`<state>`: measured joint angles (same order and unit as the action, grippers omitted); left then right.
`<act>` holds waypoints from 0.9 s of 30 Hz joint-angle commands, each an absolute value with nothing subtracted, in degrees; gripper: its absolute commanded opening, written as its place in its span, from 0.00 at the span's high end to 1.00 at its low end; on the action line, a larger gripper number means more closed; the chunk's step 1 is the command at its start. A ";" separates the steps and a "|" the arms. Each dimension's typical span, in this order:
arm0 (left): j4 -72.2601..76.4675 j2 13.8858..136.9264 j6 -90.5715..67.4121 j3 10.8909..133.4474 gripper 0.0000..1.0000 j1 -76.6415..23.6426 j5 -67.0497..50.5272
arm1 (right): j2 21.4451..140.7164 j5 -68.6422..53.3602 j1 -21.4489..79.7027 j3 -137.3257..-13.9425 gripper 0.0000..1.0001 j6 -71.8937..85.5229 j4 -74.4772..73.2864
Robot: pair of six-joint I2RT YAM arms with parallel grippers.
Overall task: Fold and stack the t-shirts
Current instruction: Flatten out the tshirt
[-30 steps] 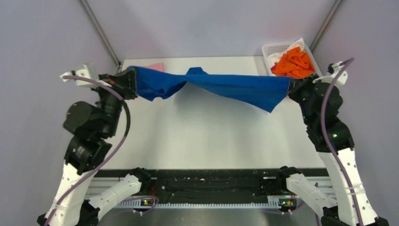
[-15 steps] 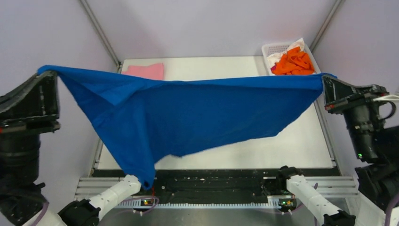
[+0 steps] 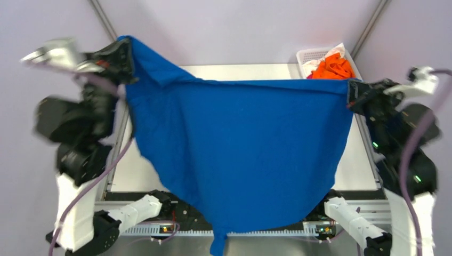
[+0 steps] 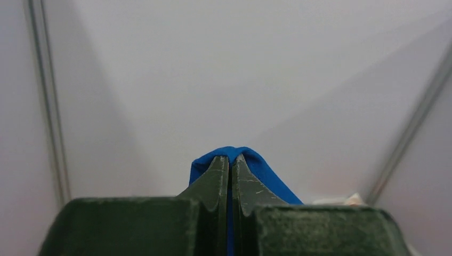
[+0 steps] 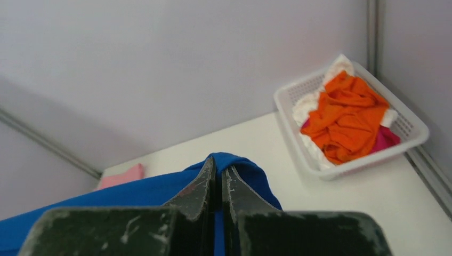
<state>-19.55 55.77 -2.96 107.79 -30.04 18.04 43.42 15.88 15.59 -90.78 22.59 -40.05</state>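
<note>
Between the arms hangs the blue t-shirt point(image 3: 240, 149), spread wide over the table point(image 3: 234, 72). Left gripper point(image 3: 124, 54) and right gripper point(image 3: 350, 93) each clamp one upper corner.

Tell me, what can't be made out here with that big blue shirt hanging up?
Top view: the blue shirt hides most of the table and the pink shirt, seen only from the right wrist.
Top view: its lowest tip runs off the bottom edge.
Top view: the left arm is blurred.
</note>
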 commanded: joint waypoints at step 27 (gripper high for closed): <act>-20.82 117.45 -20.75 108.82 0.01 -15.73 10.16 | 91.20 15.64 12.06 -61.18 0.01 26.19 -2.67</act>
<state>-26.09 127.87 -14.04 116.38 -15.79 15.99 98.67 22.74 12.47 -66.61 23.83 -6.33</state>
